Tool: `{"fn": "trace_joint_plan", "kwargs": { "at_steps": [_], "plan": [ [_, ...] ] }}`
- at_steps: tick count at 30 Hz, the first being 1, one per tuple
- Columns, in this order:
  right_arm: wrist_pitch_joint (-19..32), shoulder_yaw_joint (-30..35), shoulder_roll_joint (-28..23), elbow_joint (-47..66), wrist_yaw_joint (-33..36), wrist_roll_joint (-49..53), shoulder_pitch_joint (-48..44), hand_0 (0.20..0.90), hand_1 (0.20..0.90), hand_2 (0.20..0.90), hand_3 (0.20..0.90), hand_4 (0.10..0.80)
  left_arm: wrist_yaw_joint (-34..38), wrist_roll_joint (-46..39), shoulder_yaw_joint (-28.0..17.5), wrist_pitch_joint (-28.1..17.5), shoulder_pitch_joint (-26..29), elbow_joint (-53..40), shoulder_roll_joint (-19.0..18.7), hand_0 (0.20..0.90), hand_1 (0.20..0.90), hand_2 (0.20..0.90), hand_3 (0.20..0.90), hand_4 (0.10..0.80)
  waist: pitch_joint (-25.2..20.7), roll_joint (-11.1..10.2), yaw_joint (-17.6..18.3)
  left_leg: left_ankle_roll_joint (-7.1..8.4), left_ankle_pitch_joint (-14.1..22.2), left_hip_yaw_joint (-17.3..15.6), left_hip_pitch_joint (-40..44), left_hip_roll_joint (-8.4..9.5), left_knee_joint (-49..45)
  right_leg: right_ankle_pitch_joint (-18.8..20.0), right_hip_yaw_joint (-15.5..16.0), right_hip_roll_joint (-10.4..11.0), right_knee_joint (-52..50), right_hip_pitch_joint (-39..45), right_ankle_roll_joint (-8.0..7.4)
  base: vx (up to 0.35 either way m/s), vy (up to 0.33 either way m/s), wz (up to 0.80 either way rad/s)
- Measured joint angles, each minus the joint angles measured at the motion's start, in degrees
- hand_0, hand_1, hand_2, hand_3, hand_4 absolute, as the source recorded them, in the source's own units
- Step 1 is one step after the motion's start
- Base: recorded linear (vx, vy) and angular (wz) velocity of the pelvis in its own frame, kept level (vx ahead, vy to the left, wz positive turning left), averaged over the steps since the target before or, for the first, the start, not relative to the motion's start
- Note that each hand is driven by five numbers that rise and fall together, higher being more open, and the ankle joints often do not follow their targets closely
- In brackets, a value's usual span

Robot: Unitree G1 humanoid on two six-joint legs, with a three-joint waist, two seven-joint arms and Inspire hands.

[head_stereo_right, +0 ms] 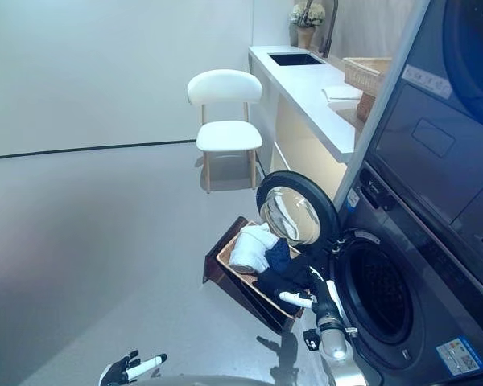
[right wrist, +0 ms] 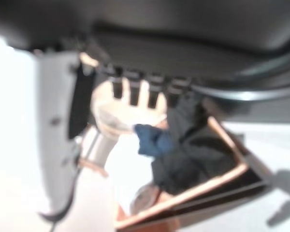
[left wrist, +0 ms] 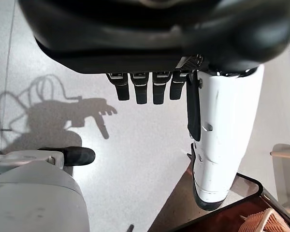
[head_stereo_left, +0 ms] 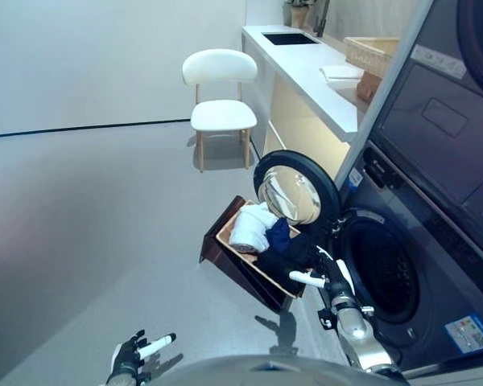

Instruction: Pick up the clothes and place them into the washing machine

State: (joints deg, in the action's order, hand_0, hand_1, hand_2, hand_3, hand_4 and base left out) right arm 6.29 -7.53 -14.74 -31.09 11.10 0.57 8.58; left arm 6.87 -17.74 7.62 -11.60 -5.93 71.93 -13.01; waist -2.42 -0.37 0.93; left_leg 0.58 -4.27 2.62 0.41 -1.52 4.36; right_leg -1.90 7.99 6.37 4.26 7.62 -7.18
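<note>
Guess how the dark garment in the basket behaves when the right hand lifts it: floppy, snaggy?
Likely floppy: the dark garment lies crumpled over the basket edge. It may drag the blue cloth beside it. Probably light; the right hand is open just above it.

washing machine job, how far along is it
Done: the washing machine door stands open. In hand: nothing yet; the right hand hovers open over the basket, beside the dark clothes; the left hand hangs open and empty. Left: the white clothes, blue and dark clothes are all in the basket.
</note>
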Motion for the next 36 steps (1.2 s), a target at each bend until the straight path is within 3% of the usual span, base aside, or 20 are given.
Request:
{"fn": "trace_joint_plan", "kwargs": {
  "at_steps": [3,8,9,11,14,15,19,23,25,26,27,29,32,33,36],
  "plan": [
    [0.0,0.0,-0.1,0.0,0.0,0.0,0.1,0.9,0.9,0.9,0.9,0.8,0.0,-0.1,-0.1,0.0,0.1,0.1,0.1,0.9,0.9,0.9,0.9,0.8,0.3,0.3,0.0,0.56,-0.1,0.6,-0.5,-0.78,-0.4,-0.4,0.1,-0.9,-0.1,0.0,0.55,-0.001,-0.187,0.03],
    [0.1,-0.3,-0.4,0.3,-0.2,0.1,-0.1,0.9,0.9,0.9,0.9,0.8,0.0,-0.3,-0.2,-0.1,1.3,1.1,-0.2,0.9,0.9,0.9,0.9,0.8,3.2,-0.2,-0.4,2.85,1.3,1.1,-3.0,-3.07,-6.4,-4.6,-2.0,-4.2,-7.0,-2.3,3.97,0.008,-0.163,0.0],
    [0.2,-0.3,-0.3,0.3,-0.2,0.2,-0.9,0.9,0.9,0.9,0.9,0.8,0.0,-0.7,-0.4,-0.2,1.8,1.4,-0.6,0.9,0.9,0.9,0.9,0.8,5.5,-1.1,-0.6,4.0,1.9,1.2,-4.3,-3.33,-10.7,-7.1,-2.7,-4.5,-12.3,-4.2,5.79,0.024,-0.065,-0.05],
    [0.2,-0.2,-0.5,0.1,-0.1,0.3,-0.6,0.9,0.9,0.9,0.9,0.8,-0.1,-1.3,-0.3,-0.1,2.3,2.3,-0.6,0.9,0.9,0.9,0.9,0.8,6.8,-3.0,-1.6,6.14,-1.1,1.9,-6.9,-2.31,-16.1,-8.6,-3.6,-3.3,-15.1,-5.1,6.56,0.043,-0.016,-0.01],
    [0.2,1.2,-1.5,0.1,0.1,0.3,-0.7,0.9,0.9,0.9,0.9,0.8,-0.6,-1.4,-0.2,0.0,2.4,3.4,0.1,0.9,0.9,0.9,0.9,0.8,7.2,-3.2,-2.0,5.96,-4.1,3.0,-11.1,-2.0,-21.7,-8.3,-4.1,-3.3,-15.2,-5.1,7.89,0.142,-0.003,-0.14],
    [0.2,1.3,-2.3,0.1,0.1,0.4,-0.7,0.9,0.9,0.9,0.9,0.8,-0.6,-1.5,-0.1,0.0,2.5,3.5,0.3,0.9,0.9,0.9,0.9,0.8,7.3,-3.1,-1.9,5.57,-3.5,3.0,-12.0,-1.74,-21.1,-7.8,-4.2,-3.2,-15.0,-5.1,8.81,0.091,0.004,-0.15],
    [0.2,1.1,-3.0,0.0,0.2,0.4,-0.8,0.9,0.9,0.9,0.9,0.8,-0.1,-2.5,0.1,0.0,2.6,3.5,1.0,0.9,0.9,0.9,0.9,0.8,7.9,-1.9,-3.2,5.31,-3.1,3.1,-13.2,-2.71,-11.0,-8.1,-6.2,-4.2,-14.6,-4.7,9.24,0.203,0.047,-0.32],
    [0.2,0.7,-2.9,0.0,0.2,0.7,-0.8,0.9,0.9,0.9,0.9,0.8,0.1,-4.2,0.1,-0.1,2.7,3.4,1.2,0.9,0.9,0.9,0.9,0.8,8.4,-1.0,-3.5,5.05,-3.0,1.8,-14.1,-4.6,-5.8,-9.0,-7.8,-4.7,-12.0,-1.2,7.65,0.22,0.136,-0.4],
    [0.2,0.7,-3.1,0.0,0.2,0.7,-0.7,0.9,0.9,0.9,0.9,0.8,0.2,-4.5,0.1,-0.1,2.2,3.4,1.4,0.9,0.9,0.9,0.9,0.8,7.8,0.0,-3.7,4.4,-2.3,1.2,-13.5,-5.33,-5.5,-9.6,-9.4,-4.6,-10.2,0.9,6.01,0.219,0.185,-0.35],
    [0.3,0.8,-3.6,0.0,0.2,0.8,-0.7,0.9,0.9,0.9,0.9,0.8,0.4,-4.8,0.0,-0.2,1.4,3.2,2.1,0.9,0.9,0.9,0.9,0.8,6.9,1.9,-3.8,3.31,-0.7,1.0,-12.5,-5.75,-5.1,-10.4,-10.6,-4.9,-9.3,1.9,4.5,0.252,0.261,-0.39],
    [-0.1,0.6,-2.7,-0.3,0.3,1.0,-0.8,0.9,0.9,0.9,0.9,0.8,0.8,-5.4,-0.2,-0.2,1.3,3.1,1.9,0.9,0.9,0.9,0.9,0.8,6.5,0.3,-3.7,2.18,-4.7,-0.1,-12.3,-3.93,-6.3,-11.2,-11.8,-2.3,-8.4,2.9,2.92,0.321,0.361,-0.48],
    [0.1,-1.6,-1.2,0.3,0.2,1.0,-1.1,0.9,0.9,0.9,0.9,0.8,1.3,-5.8,-0.2,-0.4,2.5,2.7,0.2,0.9,0.9,0.9,0.9,0.8,6.0,-3.8,-4.4,-0.82,-4.4,-2.6,-12.2,0.34,-7.1,-9.8,-11.8,2.6,-6.8,3.2,0.82,0.273,0.328,-0.31],
    [0.0,-1.6,1.1,-0.8,0.4,1.1,-2.7,0.9,0.9,0.9,0.9,0.8,2.0,-6.6,-0.1,-1.4,5.6,2.5,-0.4,0.9,0.9,0.9,0.9,0.8,6.1,-4.1,-4.5,-2.86,-1.5,-3.4,-12.7,2.65,-9.4,-6.9,-11.8,5.1,-7.3,2.8,-0.19,0.191,0.219,-0.39],
    [-0.1,-2.0,1.2,-0.9,0.4,1.1,-3.0,0.9,0.9,0.9,0.9,0.8,2.1,-6.6,-0.1,-1.6,6.5,2.2,-0.4,0.9,0.9,0.9,0.9,0.8,6.0,-4.0,-4.8,-3.14,-0.7,-4.1,-12.7,2.77,-9.9,-6.1,-11.8,5.6,-7.6,2.5,-0.91,0.124,0.219,-0.36],
    [0.0,-4.5,2.1,-0.9,0.3,1.5,-6.1,0.9,0.9,0.9,0.9,0.8,2.7,-6.9,0.0,-2.7,7.9,1.7,-1.1,0.9,0.9,0.9,0.9,0.8,5.5,-3.6,-6.3,-4.37,1.5,-7.1,-13.7,2.93,-9.8,-4.4,-11.9,6.8,-9.5,-0.6,-1.13,0.093,0.173,-0.07]
  ]
}}
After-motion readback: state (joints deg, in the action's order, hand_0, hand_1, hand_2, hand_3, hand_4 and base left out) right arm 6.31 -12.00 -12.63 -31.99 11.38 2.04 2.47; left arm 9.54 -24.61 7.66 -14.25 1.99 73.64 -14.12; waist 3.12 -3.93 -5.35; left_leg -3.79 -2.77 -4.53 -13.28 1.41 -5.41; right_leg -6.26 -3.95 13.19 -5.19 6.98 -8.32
